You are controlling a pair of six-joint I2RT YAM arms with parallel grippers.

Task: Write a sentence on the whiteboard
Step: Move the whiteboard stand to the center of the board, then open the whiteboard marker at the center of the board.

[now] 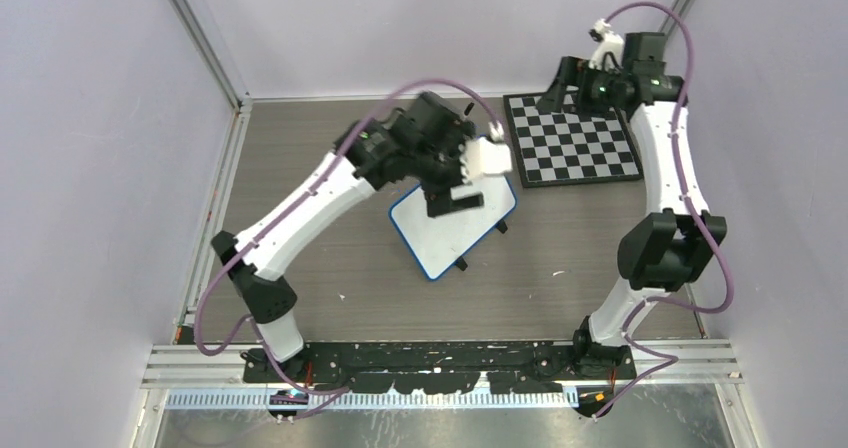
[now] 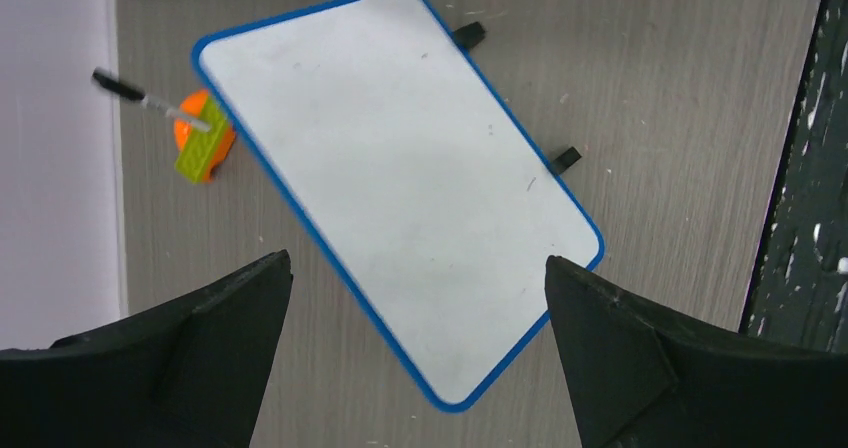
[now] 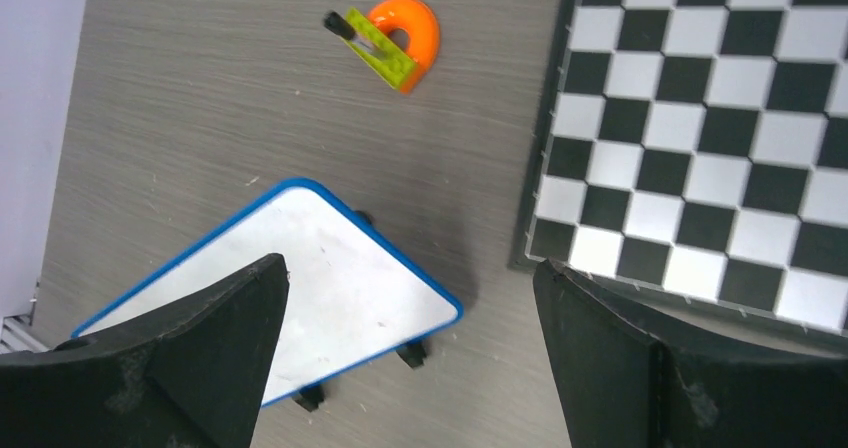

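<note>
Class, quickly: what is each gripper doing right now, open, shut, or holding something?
Left gripper: open, holding nothing, over the whiteboard.
Right gripper: open, holding nothing.

One whiteboard [image 2: 400, 188] on the desk [image 1: 520, 298] — and one checkered board [image 1: 572, 140], at two o'clock from it in the top view. One orange horseshoe-shaped piece [image 3: 420, 23], one green block [image 3: 383, 50] and one thin black-tipped stick [image 2: 150, 98]. Two arms — left arm [image 1: 300, 208], right arm [image 1: 672, 168]. Two end effectors: left end effector [image 2: 417, 263], right end effector [image 3: 410, 263].
</note>
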